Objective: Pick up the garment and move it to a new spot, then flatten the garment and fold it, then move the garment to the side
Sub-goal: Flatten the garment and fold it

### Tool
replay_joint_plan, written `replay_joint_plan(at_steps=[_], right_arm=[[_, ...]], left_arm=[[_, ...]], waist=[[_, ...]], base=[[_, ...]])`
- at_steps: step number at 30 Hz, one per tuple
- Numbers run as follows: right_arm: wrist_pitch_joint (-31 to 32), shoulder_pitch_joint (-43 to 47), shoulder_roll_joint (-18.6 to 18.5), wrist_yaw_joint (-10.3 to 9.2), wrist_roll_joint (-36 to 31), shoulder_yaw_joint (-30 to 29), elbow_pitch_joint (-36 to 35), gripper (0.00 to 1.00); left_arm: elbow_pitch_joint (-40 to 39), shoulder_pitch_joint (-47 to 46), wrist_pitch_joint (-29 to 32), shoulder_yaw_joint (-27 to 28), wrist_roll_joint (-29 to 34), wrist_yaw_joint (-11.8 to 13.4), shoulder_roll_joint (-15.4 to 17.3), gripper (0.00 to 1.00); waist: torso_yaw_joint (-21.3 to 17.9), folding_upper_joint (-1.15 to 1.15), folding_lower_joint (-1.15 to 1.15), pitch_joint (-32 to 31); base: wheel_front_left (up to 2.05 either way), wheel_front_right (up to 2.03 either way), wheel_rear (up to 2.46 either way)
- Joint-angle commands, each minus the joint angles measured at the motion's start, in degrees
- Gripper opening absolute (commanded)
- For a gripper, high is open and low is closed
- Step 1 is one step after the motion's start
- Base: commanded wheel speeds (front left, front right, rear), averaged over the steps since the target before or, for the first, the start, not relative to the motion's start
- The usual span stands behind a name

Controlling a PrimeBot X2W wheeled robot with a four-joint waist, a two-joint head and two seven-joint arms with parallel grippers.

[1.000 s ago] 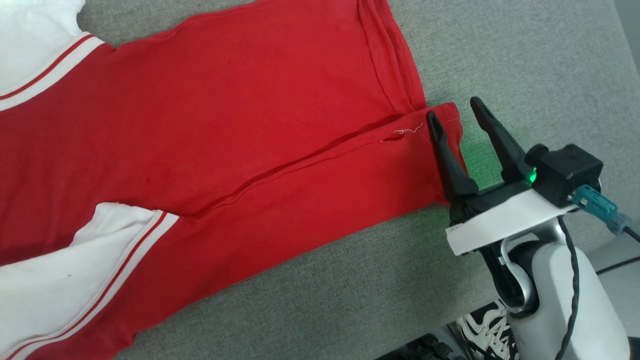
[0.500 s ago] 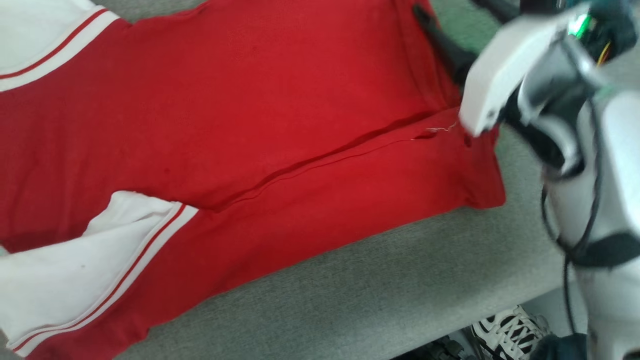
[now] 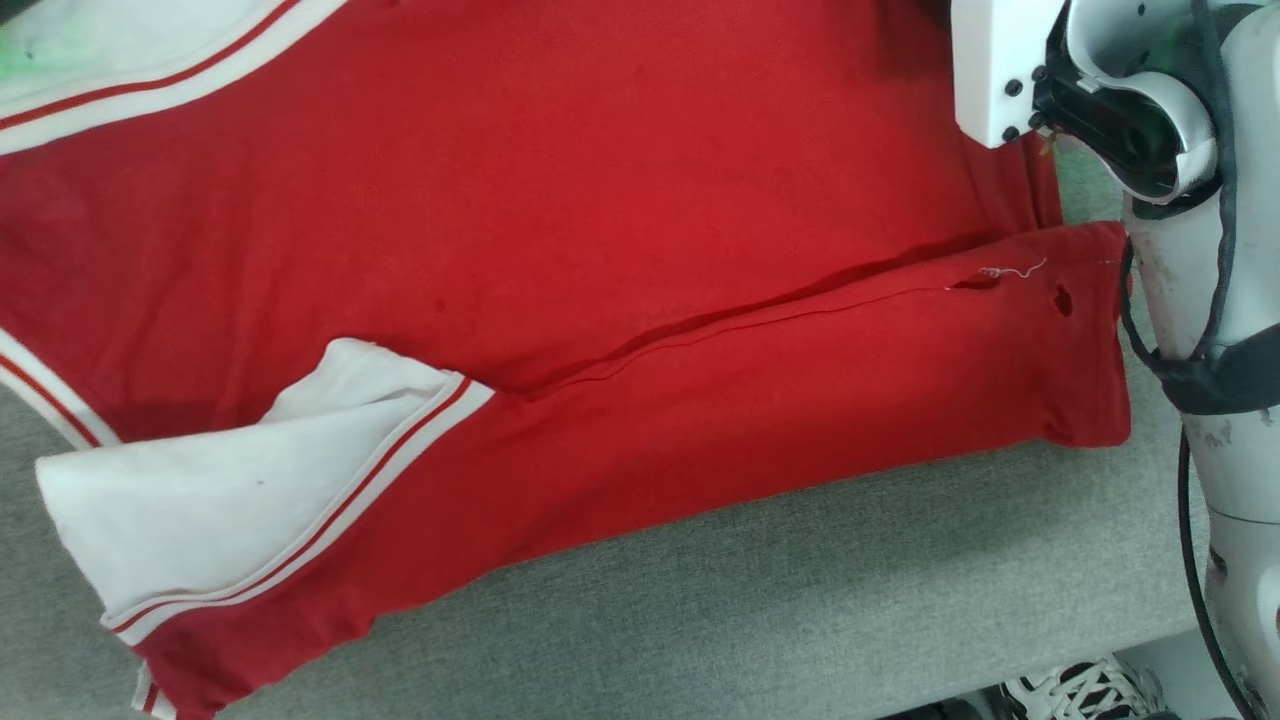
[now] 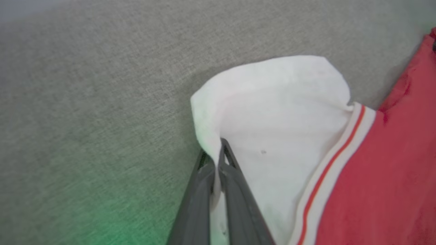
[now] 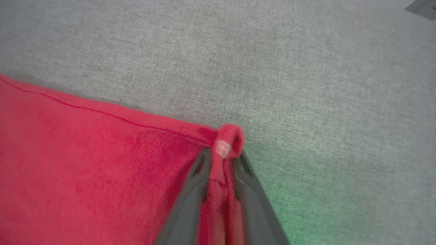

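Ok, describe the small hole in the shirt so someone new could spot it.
On the grey surface, the red garment has a folded flap along its near edge. Near the flap's right end, by the pale arm, sits the dark hole. The slit left of it trails a white thread; the hole is roundish and bare.

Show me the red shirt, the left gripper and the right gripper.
red shirt (image 3: 600, 180), head view, on its red body.
left gripper (image 4: 215, 153), left wrist view, midway between its fingertips.
right gripper (image 5: 223, 154), right wrist view, midway between its fingertips.

Red-and-white garment (image 3: 640, 200) — thin stripes
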Motion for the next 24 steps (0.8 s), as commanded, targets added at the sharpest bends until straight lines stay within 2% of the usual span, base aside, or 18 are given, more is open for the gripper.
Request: replay_joint_plan(at_steps=[1,7,11,16,22,24], right_arm=[[-0.2,0.6,-0.4,-0.05,0.0,0.2,1.1,0.00],[-4.6,2.6,-2.6,-0.06,0.0,-2.0,0.8,0.00],[-5.5,6.3,-5.8,-0.06,1.2,-1.5,-1.2,0.00],[-4.2,14.2,-11.2,-0.06,3.9,-0.6,-8.4,0.00],[-3.4,24.4,-14.8,-0.05,4.9,-3.0,-16.7,0.00],[-3.1,26.3,-15.4,-0.05,4.6,-3.4,-18.0,0.00]], left_arm=[[-0.1,2.2,-0.1,-1.9,-1.0,0.1,-0.7,0.00],[-4.3,4.2,-9.2,-0.5,-5.2,0.1,-3.1,0.00],[-11.9,7.5,-16.4,0.1,-7.5,0.1,-3.6,0.00],[-23.3,14.3,-26.0,-0.4,-7.2,0.1,0.2,0.00],[-32.0,23.8,-37.1,-3.6,-6.1,0.1,5.6,0.00],[-33.0,25.5,-39.2,-4.3,-5.8,0.1,6.5,0.00]], waist=[[0.4,0.00,0.00,-0.3],[3.1,0.00,0.00,-5.4],[5.4,0.00,0.00,-10.0],[8.2,0.00,0.00,-14.5],[9.9,0.00,0.00,-17.3],[10.2,0.00,0.00,-17.6]], base=[[0.00,0.00,0.00],[0.00,0.00,0.00],[0.00,0.00,0.00],[0.00,0.00,0.00],[0.00,0.00,0.00],[0.00,0.00,0.00]])
